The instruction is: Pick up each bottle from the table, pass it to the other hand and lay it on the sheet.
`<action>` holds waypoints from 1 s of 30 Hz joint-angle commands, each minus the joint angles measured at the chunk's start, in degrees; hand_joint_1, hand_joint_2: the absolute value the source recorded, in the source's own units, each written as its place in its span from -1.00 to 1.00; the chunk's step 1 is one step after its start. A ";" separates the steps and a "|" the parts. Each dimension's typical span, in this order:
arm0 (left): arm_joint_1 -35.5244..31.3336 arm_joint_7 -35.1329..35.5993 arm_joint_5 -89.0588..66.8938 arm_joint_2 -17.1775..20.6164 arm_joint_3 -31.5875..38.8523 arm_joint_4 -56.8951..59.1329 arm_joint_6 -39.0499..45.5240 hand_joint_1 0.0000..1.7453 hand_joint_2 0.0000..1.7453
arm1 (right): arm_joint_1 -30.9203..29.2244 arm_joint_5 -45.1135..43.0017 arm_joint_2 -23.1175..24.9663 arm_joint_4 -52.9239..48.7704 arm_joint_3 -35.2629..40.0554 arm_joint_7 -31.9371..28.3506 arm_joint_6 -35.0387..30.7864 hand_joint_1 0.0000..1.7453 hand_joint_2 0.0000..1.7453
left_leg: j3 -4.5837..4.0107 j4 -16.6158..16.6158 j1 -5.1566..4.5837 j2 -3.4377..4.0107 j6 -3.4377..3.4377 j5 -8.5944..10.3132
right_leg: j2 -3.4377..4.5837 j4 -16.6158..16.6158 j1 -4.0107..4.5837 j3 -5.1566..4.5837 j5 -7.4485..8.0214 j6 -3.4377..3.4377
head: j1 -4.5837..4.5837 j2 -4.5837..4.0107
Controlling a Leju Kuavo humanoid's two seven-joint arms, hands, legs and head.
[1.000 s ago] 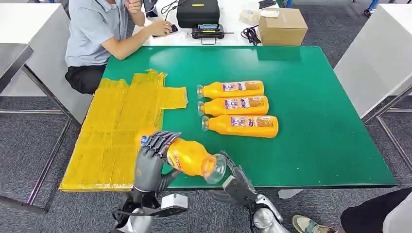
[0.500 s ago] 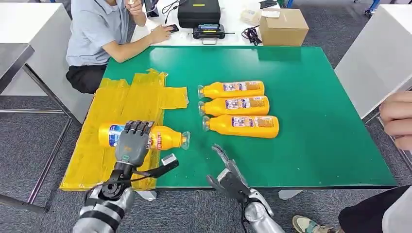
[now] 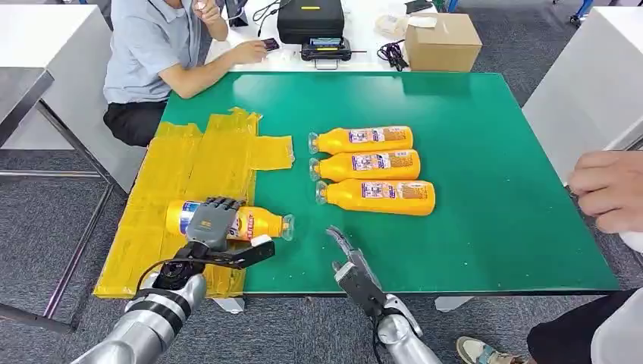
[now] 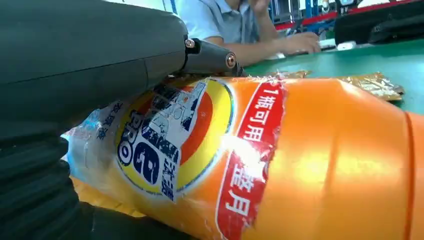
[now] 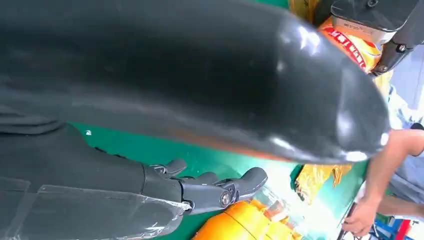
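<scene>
1. Orange bottle (image 3: 231, 221) lying on its side on the yellow sheet (image 3: 182, 182), near the sheet's front edge, clear cap end reaching past the sheet's right edge onto the green table (image 3: 485, 152).
2. Left hand (image 3: 211, 222) wrapped over the bottle's middle, dark fingers (image 3: 220, 203) curled across the top of the label; in the left wrist view, blue, red and white label (image 4: 200, 150) pressed close under the hand's cover.
3. Right hand (image 3: 350, 267) empty, fingers spread and pointing forward over the table's front edge, well apart from the held bottle.
4. Three more orange bottles lying side by side mid-table, caps toward the sheet: far bottle (image 3: 362, 139), middle bottle (image 3: 365, 164), near bottle (image 3: 377, 195).
5. Seated person (image 3: 155, 53) at the far left corner, forearm resting on a white table (image 3: 364, 45) bearing a black case (image 3: 309, 18) and a cardboard box (image 3: 441, 42).
6. Another person's hand (image 3: 610, 189) at the right edge.
</scene>
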 commanded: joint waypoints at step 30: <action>-4.02 0.03 9.10 -0.91 -7.39 8.56 -11.98 -1.00 1.00 | -2.36 2.28 -0.42 5.67 -4.27 -0.04 0.94 -1.00 -1.00 | 0.97 -0.11 -0.02 0.01 -0.06 -0.01 | 0.03 -0.09 -0.01 0.99 0.00 -0.09 | 0.00 0.00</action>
